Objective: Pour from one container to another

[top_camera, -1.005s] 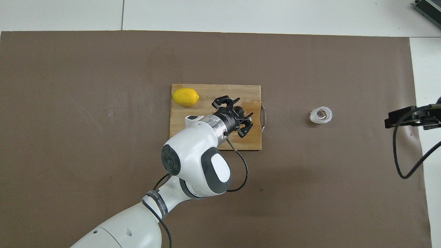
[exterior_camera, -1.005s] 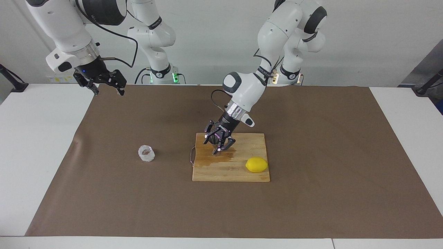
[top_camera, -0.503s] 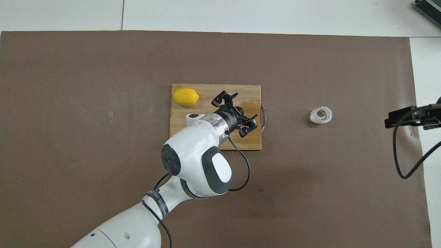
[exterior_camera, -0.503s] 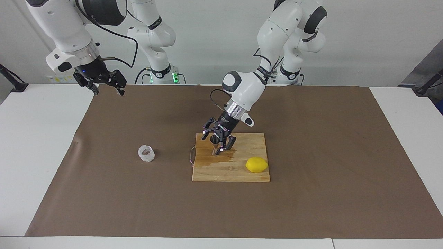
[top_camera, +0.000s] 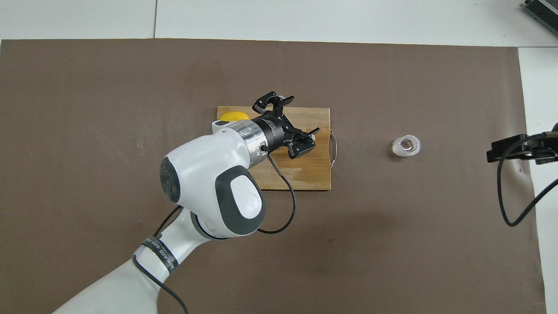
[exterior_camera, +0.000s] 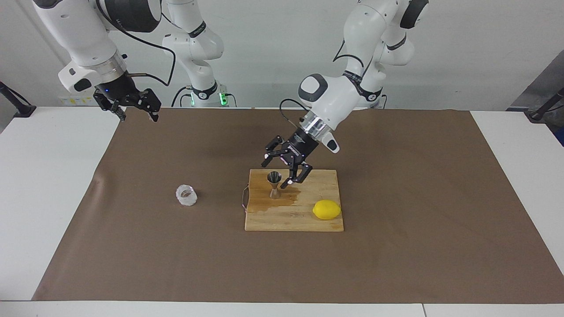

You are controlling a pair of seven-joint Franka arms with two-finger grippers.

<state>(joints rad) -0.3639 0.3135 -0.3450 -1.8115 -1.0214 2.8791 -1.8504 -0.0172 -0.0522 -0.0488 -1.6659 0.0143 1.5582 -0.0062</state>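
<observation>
The left gripper (exterior_camera: 287, 171), fingers spread and empty, hangs just above the upright shiny steel hourglass jigger (exterior_camera: 274, 185) on the wooden board (exterior_camera: 294, 216), while the small clear cut-glass cup (exterior_camera: 186, 195) stands toward the waiting, open right gripper's (exterior_camera: 132, 108) end.

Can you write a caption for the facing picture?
Open left gripper above small steel hourglass jigger on wooden cutting board.

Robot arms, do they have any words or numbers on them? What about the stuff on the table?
Black band on the left arm: white letters, too small to read.
Jigger, glass cup, lemon, cutting board: no writing shows.
</observation>
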